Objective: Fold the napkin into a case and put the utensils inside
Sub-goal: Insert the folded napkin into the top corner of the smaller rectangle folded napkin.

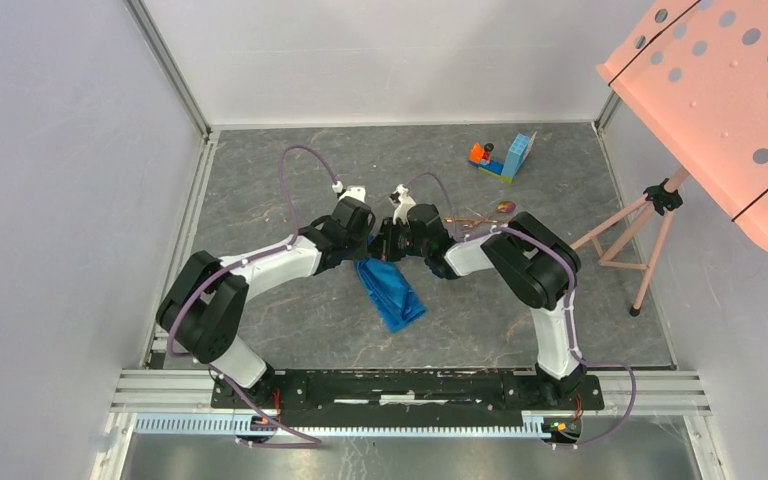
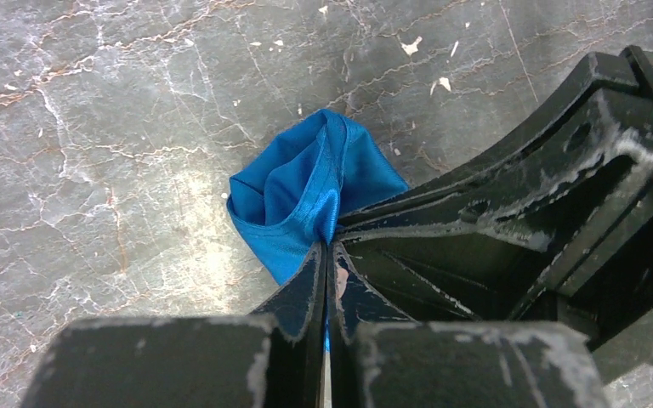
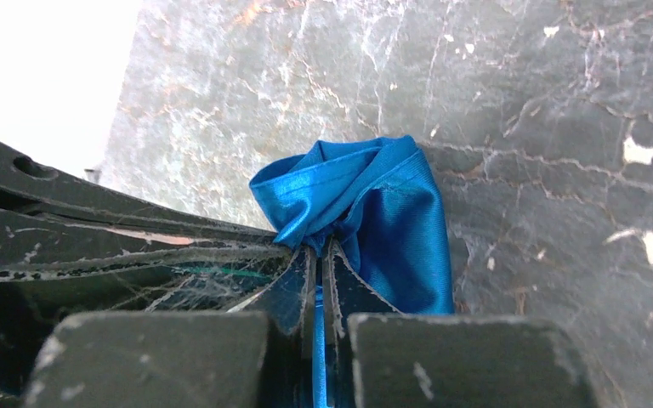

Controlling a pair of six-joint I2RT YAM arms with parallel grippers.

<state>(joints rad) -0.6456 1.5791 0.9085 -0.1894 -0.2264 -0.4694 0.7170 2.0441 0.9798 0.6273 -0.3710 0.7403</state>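
Overhead and wrist views of both arms meeting at one end of the napkin. The bright blue cloth lies as a narrow folded strip on the grey marbled table, running from the two grippers back toward the arm bases and slanting slightly to the right. Its far end is gathered into puckered folds where the fingers meet it. The left gripper comes at this end of the napkin from the left. Its jaws are drawn together to a thin slit, with a fold of the cloth pinched between them. The right gripper comes at the same end from the right, its jaws likewise nearly touching and clamped on a ridge of the shiny fabric. The two grippers sit just beside each other. The utensils, thin copper-gold pieces, lie on the table to the right of the napkin's far end, apart from the cloth and outside it. A toy block piece stands farther off, beyond and to the right of the napkin. A pink perforated panel on a tripod stands well to the napkin's right.
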